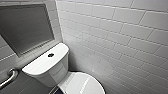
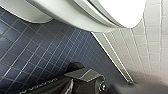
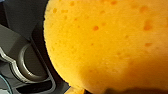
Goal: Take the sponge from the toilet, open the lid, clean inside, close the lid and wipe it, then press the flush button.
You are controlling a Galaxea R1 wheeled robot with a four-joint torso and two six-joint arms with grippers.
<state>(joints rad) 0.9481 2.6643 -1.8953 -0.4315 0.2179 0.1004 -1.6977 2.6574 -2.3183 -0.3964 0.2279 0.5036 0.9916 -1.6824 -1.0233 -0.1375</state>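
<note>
Sponge (image 3: 105,42): bright orange, porous, right up against the right wrist camera, with dark robot parts behind it. The right gripper (image 3: 120,87) appears closed on it; the pad hides its fingers. The left gripper (image 2: 80,75) hangs low over the dark blue tiled floor (image 2: 30,50), below the toilet (image 2: 75,15); we cannot tell its state. In the head view we note the lid (image 1: 82,85) down, the flush button (image 1: 50,55) in the middle of the tank top, a white tiled wall (image 1: 112,37) behind, and a grab bar (image 1: 8,77) to one side.

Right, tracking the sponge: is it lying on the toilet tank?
No, the tank top bears just the flush button; the orange sponge looms in the right wrist view.
</note>
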